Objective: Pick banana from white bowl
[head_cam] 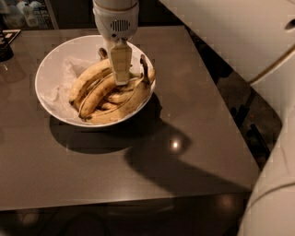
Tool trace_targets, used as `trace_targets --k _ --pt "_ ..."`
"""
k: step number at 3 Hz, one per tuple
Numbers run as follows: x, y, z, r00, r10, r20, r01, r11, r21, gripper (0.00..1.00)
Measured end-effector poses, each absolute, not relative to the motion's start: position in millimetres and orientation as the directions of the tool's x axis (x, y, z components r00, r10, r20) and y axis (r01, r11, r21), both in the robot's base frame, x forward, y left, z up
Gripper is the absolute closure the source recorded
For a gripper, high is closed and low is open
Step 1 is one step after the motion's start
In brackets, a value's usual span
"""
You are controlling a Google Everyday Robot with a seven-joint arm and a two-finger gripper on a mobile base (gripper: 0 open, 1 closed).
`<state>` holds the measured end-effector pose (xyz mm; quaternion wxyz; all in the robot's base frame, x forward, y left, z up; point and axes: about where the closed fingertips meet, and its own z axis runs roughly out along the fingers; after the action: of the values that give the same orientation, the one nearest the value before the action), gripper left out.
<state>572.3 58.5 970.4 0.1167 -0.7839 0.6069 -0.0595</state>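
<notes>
The white bowl (50,69) stands on the far left part of the dark table, lined with crumpled white paper (62,87). It holds a pile of several bananas. A long, curved, brown-speckled banana (131,102) with a dark stem lies along the bowl's front right rim. A paler big banana (88,77) lies at the upper left of the pile. My gripper (121,79) reaches straight down from the white wrist toward the middle of the pile. Its tip hovers above the bananas, just left of the speckled banana's stem end.
The brown table (138,170) reaches to its front edge and right edge, with dark floor beyond. My white arm (258,55) fills the right side of the view. A dark object (5,46) and bottles (23,14) stand at the far left.
</notes>
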Motion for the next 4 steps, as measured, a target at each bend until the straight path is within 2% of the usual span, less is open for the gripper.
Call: trace_targets --k 4 --pt "591.3 62.8 910.0 0.275 -0.961 -0.025 -0.953 -0.269 -0.139 0.39"
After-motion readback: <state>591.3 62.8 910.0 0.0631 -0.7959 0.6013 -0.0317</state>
